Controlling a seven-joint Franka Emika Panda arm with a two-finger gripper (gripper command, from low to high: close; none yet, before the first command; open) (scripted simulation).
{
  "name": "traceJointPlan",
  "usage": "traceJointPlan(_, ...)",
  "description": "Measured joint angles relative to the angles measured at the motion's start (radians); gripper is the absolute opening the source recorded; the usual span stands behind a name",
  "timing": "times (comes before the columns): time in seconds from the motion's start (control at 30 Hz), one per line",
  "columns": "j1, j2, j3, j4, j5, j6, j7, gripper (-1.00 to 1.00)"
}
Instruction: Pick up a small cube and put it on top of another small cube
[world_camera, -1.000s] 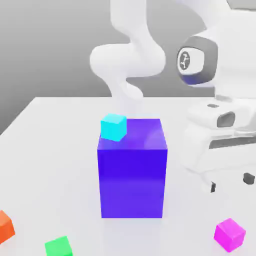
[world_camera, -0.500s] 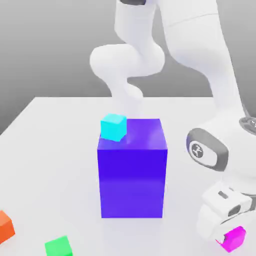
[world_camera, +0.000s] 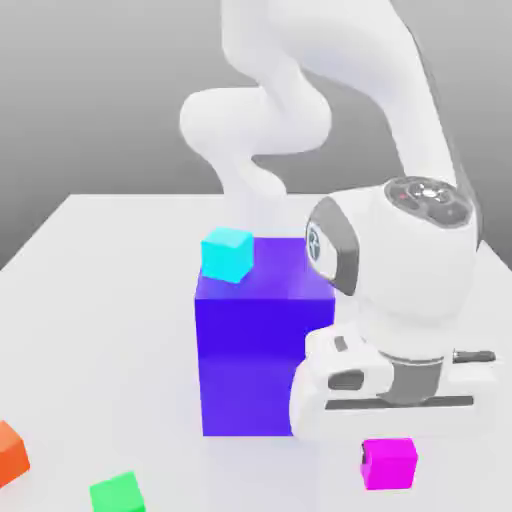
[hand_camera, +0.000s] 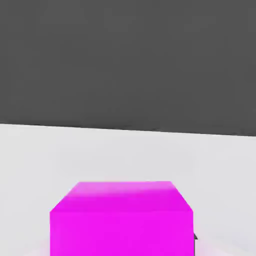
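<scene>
Small magenta cube (world_camera: 389, 463) hangs directly under the hand, gripper (world_camera: 392, 440) clamped narrow on it. Hand level, wrist bent low, forearm sloping down from above. Blue-violet block (world_camera: 255, 340) just beside the hand, cyan cube (world_camera: 227, 253) on its top. Green cube (world_camera: 117, 493) well apart.

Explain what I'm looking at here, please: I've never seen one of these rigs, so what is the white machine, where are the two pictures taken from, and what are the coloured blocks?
These are simulator renders. The white machine is a robot arm; its gripper has shut on the small magenta cube. The exterior view comes from a camera off the arm; the hand view comes from a camera on the hand, looking at the same magenta cube close up. On the white table stands a big blue-violet block with a cyan cube on top. A green cube and an orange cube lie near the front edge.
</scene>
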Motion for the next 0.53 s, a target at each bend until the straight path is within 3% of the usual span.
traceJointPlan(0.27,-0.147,-0.043,-0.195,0.021,0.111,-0.059,0.267,-1.0)
traceJointPlan(0.4,-0.186,0.06,-0.218,0.034,0.158,0.028,0.302,-1.0)
traceJointPlan(0.43,-0.191,0.088,-0.214,0.036,0.165,0.054,0.299,1.0)
traceJointPlan(0.53,-0.191,0.088,-0.214,0.036,0.165,0.054,0.298,1.0)
